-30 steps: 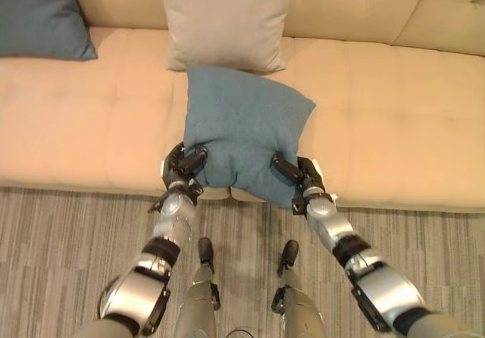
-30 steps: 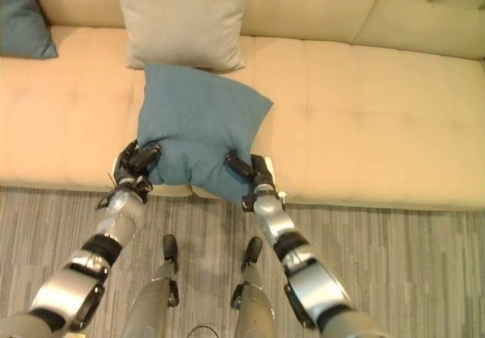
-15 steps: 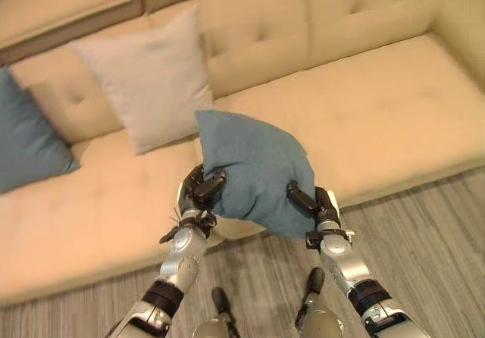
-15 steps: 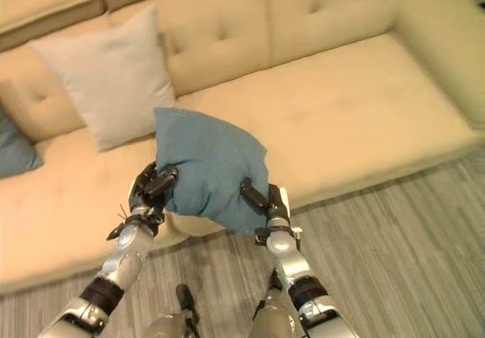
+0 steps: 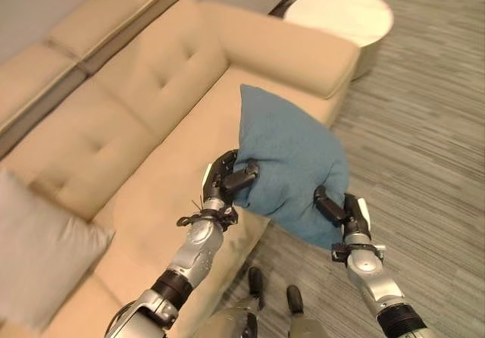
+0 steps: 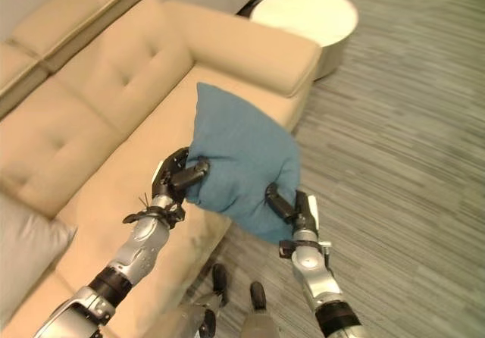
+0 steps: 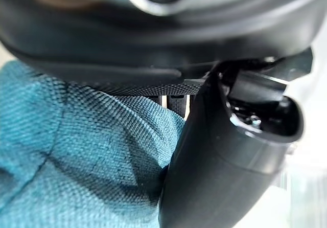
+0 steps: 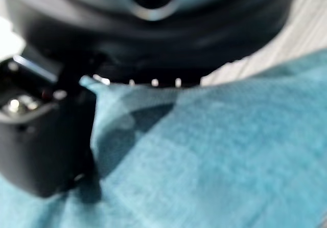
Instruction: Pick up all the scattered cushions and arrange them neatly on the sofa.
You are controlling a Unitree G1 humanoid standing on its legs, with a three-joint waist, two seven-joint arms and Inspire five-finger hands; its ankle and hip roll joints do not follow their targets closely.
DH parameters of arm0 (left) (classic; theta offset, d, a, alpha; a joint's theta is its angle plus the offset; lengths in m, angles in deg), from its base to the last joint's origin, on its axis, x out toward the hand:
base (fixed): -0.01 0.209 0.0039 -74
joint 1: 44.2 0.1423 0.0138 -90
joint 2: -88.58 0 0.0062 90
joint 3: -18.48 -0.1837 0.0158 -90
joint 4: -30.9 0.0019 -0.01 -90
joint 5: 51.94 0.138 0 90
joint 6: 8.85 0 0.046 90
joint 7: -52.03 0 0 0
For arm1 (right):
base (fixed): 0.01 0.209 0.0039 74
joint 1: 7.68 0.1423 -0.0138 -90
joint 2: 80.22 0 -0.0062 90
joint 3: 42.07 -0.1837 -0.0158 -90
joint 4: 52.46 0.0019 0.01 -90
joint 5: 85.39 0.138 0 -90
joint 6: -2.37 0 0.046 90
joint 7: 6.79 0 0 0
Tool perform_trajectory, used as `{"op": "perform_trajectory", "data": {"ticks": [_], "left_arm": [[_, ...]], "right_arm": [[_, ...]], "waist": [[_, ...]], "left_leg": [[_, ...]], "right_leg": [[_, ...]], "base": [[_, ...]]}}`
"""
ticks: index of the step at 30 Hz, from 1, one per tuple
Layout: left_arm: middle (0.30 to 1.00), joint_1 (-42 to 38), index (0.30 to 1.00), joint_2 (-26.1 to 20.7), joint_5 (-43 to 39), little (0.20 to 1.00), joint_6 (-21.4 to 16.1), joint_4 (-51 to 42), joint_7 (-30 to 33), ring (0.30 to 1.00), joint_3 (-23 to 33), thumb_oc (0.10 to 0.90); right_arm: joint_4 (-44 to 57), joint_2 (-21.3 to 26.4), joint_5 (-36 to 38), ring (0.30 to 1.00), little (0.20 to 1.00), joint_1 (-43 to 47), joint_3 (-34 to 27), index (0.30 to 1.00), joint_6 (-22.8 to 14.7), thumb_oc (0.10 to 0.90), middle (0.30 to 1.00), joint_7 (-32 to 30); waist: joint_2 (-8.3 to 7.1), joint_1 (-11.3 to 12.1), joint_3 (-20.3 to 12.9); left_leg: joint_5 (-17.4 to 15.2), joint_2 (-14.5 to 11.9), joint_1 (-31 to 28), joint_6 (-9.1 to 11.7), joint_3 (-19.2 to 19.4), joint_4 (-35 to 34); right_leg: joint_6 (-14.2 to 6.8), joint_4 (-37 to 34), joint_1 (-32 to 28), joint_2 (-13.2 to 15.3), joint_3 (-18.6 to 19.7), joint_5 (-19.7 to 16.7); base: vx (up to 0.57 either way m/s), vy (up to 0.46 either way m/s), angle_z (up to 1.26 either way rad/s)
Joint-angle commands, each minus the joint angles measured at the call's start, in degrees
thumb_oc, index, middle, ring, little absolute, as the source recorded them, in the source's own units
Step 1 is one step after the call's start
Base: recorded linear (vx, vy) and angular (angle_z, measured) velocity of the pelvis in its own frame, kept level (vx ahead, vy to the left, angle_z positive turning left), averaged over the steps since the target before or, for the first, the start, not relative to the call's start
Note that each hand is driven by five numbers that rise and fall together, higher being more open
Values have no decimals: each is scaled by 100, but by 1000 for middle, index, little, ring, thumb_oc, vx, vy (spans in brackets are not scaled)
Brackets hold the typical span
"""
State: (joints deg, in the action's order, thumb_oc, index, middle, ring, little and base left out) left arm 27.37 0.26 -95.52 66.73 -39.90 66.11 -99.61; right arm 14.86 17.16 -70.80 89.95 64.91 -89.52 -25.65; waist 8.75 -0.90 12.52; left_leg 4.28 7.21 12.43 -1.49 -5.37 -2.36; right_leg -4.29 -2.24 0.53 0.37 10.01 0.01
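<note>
At frame centre, blue cushion (image 5: 288,164) held off the beige sofa (image 5: 129,133); left hand (image 5: 227,179) and right hand (image 5: 342,211) both clamp its lower corners. Grey cushion (image 5: 34,255) lower left.

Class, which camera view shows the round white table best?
The right eye view: the round white table shows whole beyond the sofa arm. The left eye view shows it whole too. The wrist views show the blue cushion close up.

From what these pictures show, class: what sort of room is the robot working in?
Probably a living room or lounge. A long beige tufted sofa bears a pale cushion, a round white side table stands past its arm, and the floor is striped grey carpet.
</note>
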Motion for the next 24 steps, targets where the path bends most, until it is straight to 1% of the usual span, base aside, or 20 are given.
{"op": "perform_trajectory", "data": {"ticks": [1, 2, 3, 4, 5, 6, 7, 8, 10, 11, 12, 13, 15, 16, 17, 19, 20, 21, 23, 24], "left_arm": [[300, -1105, 300, 868, 491, 300, -375, -890, -810, 300, -698, 400], [300, -1108, 300, 868, 491, 300, -375, -889, -810, 300, -697, 400], [300, -1101, 300, 835, 483, 300, -360, -851, -805, 300, -706, 400], [300, -1072, 300, 766, 448, 300, -295, -833, -871, 300, -699, 400], [300, -1060, 300, 739, 457, 300, -278, -800, -885, 300, -672, 400], [300, -1058, 300, 739, 457, 300, -278, -800, -886, 300, -673, 400], [300, -1073, 300, 721, 454, 300, -249, -756, -903, 300, -671, 400], [300, -1094, 300, 727, 462, 300, -246, -737, -917, 300, -648, 400], [300, -1082, 300, 639, 508, 300, -260, -789, -896, 300, -596, 400], [300, -1053, 300, 636, 471, 300, -277, -802, -912, 300, -585, 400], [300, -1016, 300, 621, 435, 300, -306, -806, -851, 300, -556, 400], [300, -989, 300, 608, 398, 300, -317, -819, -841, 300, -533, 400], [300, -944, 300, 596, 261, 300, -301, -785, -771, 300, -494, 400], [300, -943, 300, 618, 218, 300, -307, -781, -772, 300, -493, 400], [300, -943, 300, 620, 218, 300, -307, -781, -773, 300, -492, 400], [300, -958, 300, 744, 146, 300, -272, -699, -721, 300, -480, 400], [300, -975, 300, 851, 99, 300, -332, -598, -662, 300, -405, 400], [300, -956, 300, 918, 23, 300, -342, -558, -709, 300, -393, 400], [300, -917, 300, 961, 7, 300, -313, -525, -705, 300, -422, 400], [300, -892, 300, 965, 8, 300, -293, -525, -733, 300, -442, 400]], "right_arm": [[1335, -864, -482, 300, 300, 1355, 323, 300, -1022, 400, 300, 567], [1334, -864, -483, 300, 300, 1358, 324, 300, -1022, 400, 300, 567], [1288, -912, -508, 300, 300, 1385, 299, 300, -990, 400, 300, 541], [1268, -944, -527, 300, 300, 1319, 286, 300, -936, 400, 300, 568], [1275, -949, -532, 300, 300, 1294, 268, 300, -905, 400, 300, 584], [1278, -950, -532, 300, 300, 1291, 268, 300, -903, 400, 300, 584], [1282, -951, -565, 300, 300, 1296, 267, 300, -878, 400, 300, 590], [1295, -965, -630, 300, 300, 1308, 240, 300, -838, 400, 300, 563], [1347, -950, -717, 300, 300, 1271, 225, 300, -804, 400, 300, 568], [1408, -934, -716, 300, 300, 1203, 158, 300, -806, 400, 300, 551], [1437, -918, -701, 300, 300, 1109, 108, 300, -820, 400, 300, 544], [1436, -891, -682, 300, 300, 1074, 86, 300, -839, 400, 300, 538], [1356, -827, -595, 300, 300, 1056, 79, 300, -886, 400, 300, 470], [1371, -796, -569, 300, 300, 1037, 74, 300, -902, 400, 300, 468], [1371, -794, -569, 300, 300, 1037, 74, 300, -902, 400, 300, 468], [1373, -688, -545, 300, 300, 1048, 39, 300, -934, 400, 300, 366], [1438, -579, -595, 300, 300, 1111, 115, 300, -914, 400, 300, 364], [1442, -535, -577, 300, 300, 1077, 112, 300, -922, 400, 300, 425], [1418, -556, -607, 300, 300, 1094, 105, 300, -912, 400, 300, 415], [1394, -586, -627, 300, 300, 1096, 106, 300, -899, 400, 300, 424]], "waist": [[-104, 95, -295], [-101, 98, -306], [-52, 110, -301], [-48, 69, -303], [-59, 51, -331], [-61, 56, -326], [-52, 44, -371], [-78, 34, -406], [-237, 8, -422], [-312, -32, -416], [-410, -22, -461], [-441, -1, -486], [-443, 56, -502], [-430, 49, -503], [-423, 42, -505], [-444, -11, -472], [-544, -22, -430], [-592, 47, -460], [-632, 147, -500], [-603, 190, -552]], "left_leg": [[-605, -210, -1054, 19, 1184, 417], [-598, -214, -1036, 20, 1186, 417], [-629, -351, -1129, 40, 1289, 396], [-674, -532, -1252, 86, 1365, 379], [-728, -597, -1293, 120, 1382, 378], [-734, -596, -1304, 120, 1388, 379], [-804, -677, -1316, 171, 1397, 384], [-957, -801, -1303, 291, 1382, 506], [-1107, -964, -1325, 447, 1282, 700], [-1138, -1032, -1334, 494, 1182, 804], [-1083, -1218, -1333, 569, 1094, 876], [-991, -1338, -1373, 634, 1075, 895], [-373, -1848, -1408, 871, 1004, 807], [-199, -1958, -1381, 902, 975, 763], [-193, -1966, -1380, 907, 966, 756], [243, -2205, -1287, 850, 1228, 769], [-242, -1969, -1224, 654, 1527, 1063], [-814, -1403, -1162, 483, 1538, 1181], [-1141, -772, -917, 327, 1556, 1224], [-1115, -561, -878, 265, 1581, 1073]], "right_leg": [[-591, 1875, 194, 557, -2191, 399], [-588, 1873, 212, 554, -2189, 390], [-496, 2001, 239, 906, -2797, 480], [-501, 2031, 356, 1279, -3065, 396], [-520, 1927, 355, 1444, -3052, 339], [-523, 1931, 349, 1444, -3045, 344], [-552, 1769, 334, 1659, -3003, 247], [-676, 1423, 291, 2174, -2894, -161], [-760, 1043, 178, 2331, -2437, -417], [-858, 1102, 197, 2173, -2007, -343], [-880, 1157, 234, 1859, -1653, 10], [-874, 1156, 242, 1725, -1653, 177], [-717, 1194, 246, 1297, -1820, 430], [-648, 1164, 237, 1205, -1887, 467], [-644, 1158, 234, 1197, -1897, 465], [-452, 1022, 115, 943, -2266, 485], [-331, 782, 29, 836, -2433, 488], [-299, 570, -24, 774, -2567, 456], [-346, 378, -119, 651, -2658, 366], [-364, 315, -115, 567, -2664, 325]], "base": [[282, -28, -218], [174, -76, -104], [153, -174, -90], [219, -268, -96], [163, -221, -71], [130, -196, -57], [183, -348, -21], [242, -520, -21], [233, -590, 0], [228, -623, 32], [205, -564, 76], [211, -640, 103], [121, -590, 44], [32, -339, -4], [10, -310, 49], [-20, -496, 49], [-7, -658, 46], [24, -587, 60], [98, -318, 31], [199, -241, 8]]}}
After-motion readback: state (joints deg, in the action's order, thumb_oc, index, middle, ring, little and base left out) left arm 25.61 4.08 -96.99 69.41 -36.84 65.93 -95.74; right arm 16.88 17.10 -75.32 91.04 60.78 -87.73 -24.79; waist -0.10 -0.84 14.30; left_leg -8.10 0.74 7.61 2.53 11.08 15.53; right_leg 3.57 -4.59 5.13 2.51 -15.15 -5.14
